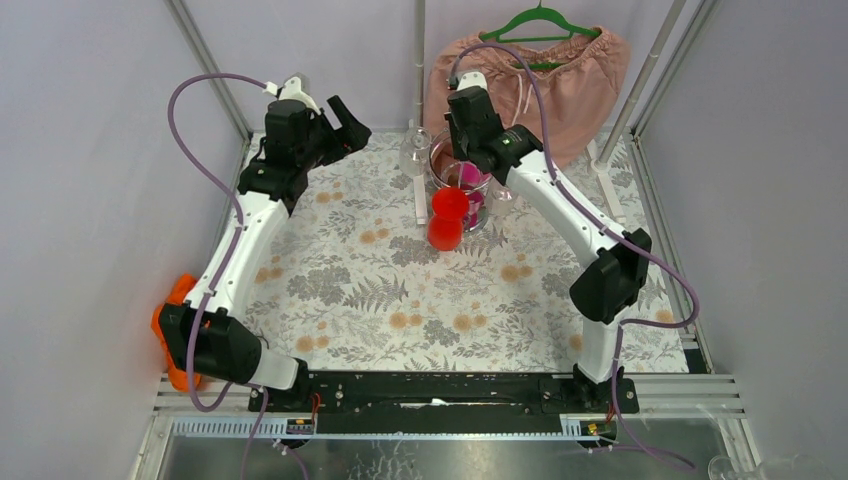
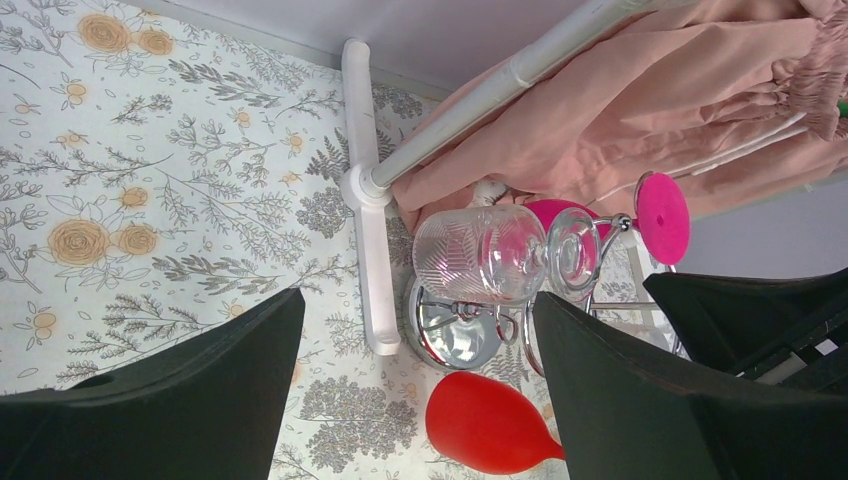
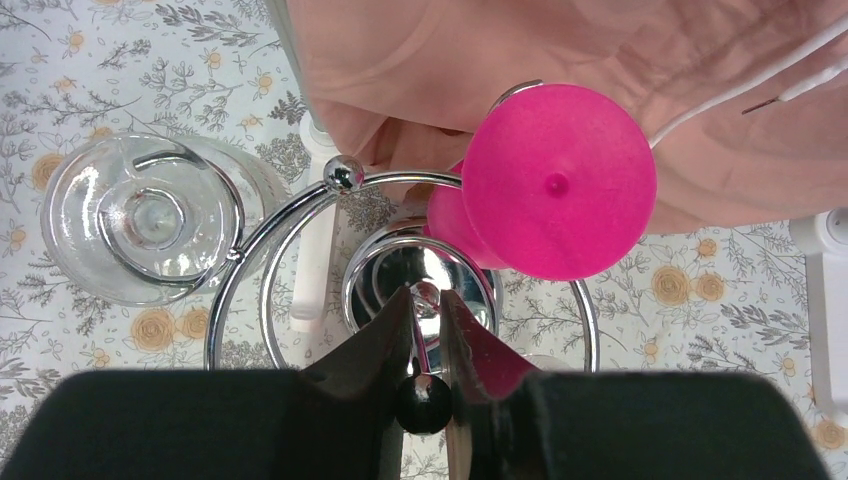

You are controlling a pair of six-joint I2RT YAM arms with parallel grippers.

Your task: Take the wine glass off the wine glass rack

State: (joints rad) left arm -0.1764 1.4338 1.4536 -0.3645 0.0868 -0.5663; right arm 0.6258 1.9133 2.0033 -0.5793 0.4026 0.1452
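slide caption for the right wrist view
Right jaws closed on the wine glass rack; pink glass and clear glass hang inverted from it.

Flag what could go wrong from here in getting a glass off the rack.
1. The right gripper pinches only the thin chrome pole of the wine glass rack; a sideways pull on a glass may make it slip or tip the rack.
2. The clear glass hangs close to the pink glass and red glass; the wide-open left gripper could knock them when closing in.
3. The peach garment hangs right behind the rack and might snag a lifted glass.
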